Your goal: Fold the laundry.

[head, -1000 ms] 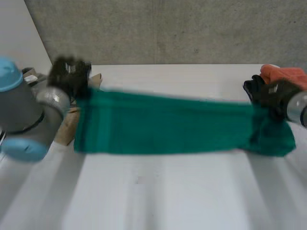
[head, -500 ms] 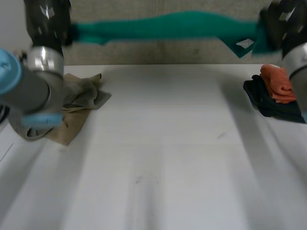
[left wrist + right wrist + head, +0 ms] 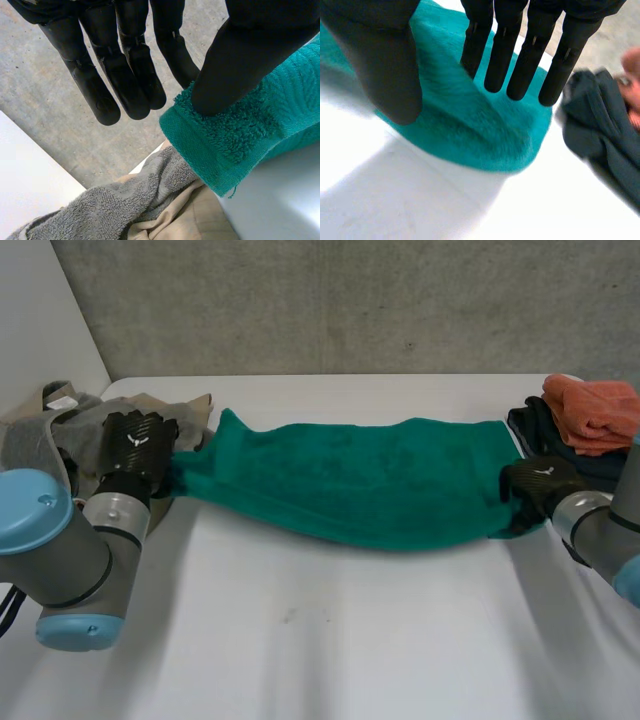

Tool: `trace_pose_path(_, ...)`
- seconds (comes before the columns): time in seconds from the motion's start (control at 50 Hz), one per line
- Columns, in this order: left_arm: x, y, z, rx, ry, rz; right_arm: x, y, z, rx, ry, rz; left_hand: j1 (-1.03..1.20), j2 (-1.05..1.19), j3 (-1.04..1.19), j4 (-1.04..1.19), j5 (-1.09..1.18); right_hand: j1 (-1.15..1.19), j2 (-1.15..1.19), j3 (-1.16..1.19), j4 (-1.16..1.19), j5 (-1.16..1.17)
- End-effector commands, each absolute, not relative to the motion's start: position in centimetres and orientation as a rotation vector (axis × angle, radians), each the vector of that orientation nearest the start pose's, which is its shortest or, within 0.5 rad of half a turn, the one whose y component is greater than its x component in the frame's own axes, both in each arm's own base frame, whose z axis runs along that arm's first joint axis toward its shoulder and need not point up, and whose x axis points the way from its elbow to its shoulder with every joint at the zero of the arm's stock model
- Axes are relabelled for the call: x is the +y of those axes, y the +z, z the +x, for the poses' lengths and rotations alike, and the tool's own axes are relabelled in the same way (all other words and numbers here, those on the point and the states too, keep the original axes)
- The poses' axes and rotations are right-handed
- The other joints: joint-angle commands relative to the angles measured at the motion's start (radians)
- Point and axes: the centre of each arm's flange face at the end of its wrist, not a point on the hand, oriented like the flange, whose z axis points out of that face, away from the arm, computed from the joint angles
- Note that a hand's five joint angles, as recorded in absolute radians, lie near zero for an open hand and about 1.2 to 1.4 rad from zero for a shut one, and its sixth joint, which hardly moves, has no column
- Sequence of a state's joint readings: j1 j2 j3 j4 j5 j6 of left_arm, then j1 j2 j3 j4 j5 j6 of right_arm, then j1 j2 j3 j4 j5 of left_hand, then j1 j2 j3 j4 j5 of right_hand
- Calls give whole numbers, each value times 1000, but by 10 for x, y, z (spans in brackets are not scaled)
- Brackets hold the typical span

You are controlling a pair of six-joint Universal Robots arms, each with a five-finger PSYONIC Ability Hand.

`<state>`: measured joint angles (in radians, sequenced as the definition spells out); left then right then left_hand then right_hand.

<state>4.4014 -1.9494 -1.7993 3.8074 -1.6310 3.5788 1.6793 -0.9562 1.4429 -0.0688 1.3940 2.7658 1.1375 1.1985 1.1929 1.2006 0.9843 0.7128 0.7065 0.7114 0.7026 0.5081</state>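
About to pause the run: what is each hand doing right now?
Left hand: pinching a corner of the towel between thumb and fingers.
Right hand: open, fingers straight over the towel's other end.

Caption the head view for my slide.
Green terry towel spread across the white table, black left hand and right hand at its ends.

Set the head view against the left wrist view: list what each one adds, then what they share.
Head view adds: the green towel spread full length across the table, the right hand at its right end, and an orange cloth on a dark cloth. Left wrist view adds: the left hand pinching the towel's hemmed corner between thumb and straight fingers. Shared: green towel, left hand, grey towel, beige cloth.
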Motion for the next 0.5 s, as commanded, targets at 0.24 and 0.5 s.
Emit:
trace_pose_path(0.24, -310, 210, -232, 1858, -2296, 634, -343, 167, 171, 2531, -1741, -533, 259, 198, 203, 196, 237, -64, -58, -63, -54, -34)
trace_pose_path(0.5, -313, 218, -236, 1838, -2326, 625, -302, 155, 168, 2674, -1480, -1050, 259, 198, 203, 196, 237, 206, 212, 207, 216, 236)
